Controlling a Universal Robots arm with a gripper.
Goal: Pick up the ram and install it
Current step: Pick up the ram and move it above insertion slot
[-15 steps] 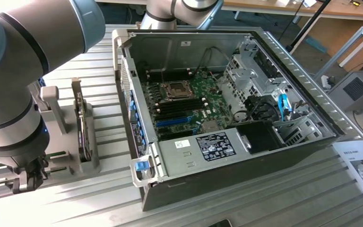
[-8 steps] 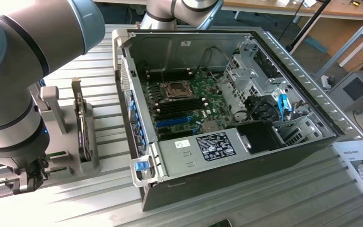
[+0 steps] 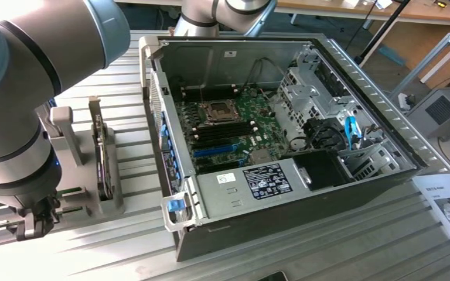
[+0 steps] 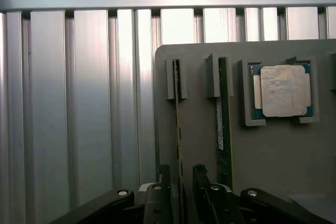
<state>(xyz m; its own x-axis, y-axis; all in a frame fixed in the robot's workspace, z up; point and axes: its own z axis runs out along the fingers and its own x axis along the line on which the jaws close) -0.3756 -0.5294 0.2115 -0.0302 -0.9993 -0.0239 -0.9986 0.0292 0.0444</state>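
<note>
a ribbed aluminium bench (image 3: 350, 234) carries an open computer case (image 3: 209, 58) and, off to one side of it, a grey holder (image 4: 199, 129). the arm (image 3: 14, 117) comes down steeply at the exterior view's left, its wrist pointing at the bench. the claw (image 4: 181, 174) hangs low over the holder, well apart from the case. the claw is open: its two dark fingers (image 4: 164, 177) stand one on each side of the ram (image 4: 178, 124). a slim gap shows on either side, so the ram is straddled but not gripped. the ram stands on its thin edge in a slot of the holder and runs away from the claw to a grey post at the slot's far end. just beside the claw, in the neighbouring slot, a second green board (image 4: 224, 129) stands on edge the same way. beyond that board, further from the claw, a square silver processor (image 4: 283, 90) lies flat in its own recess.
</note>
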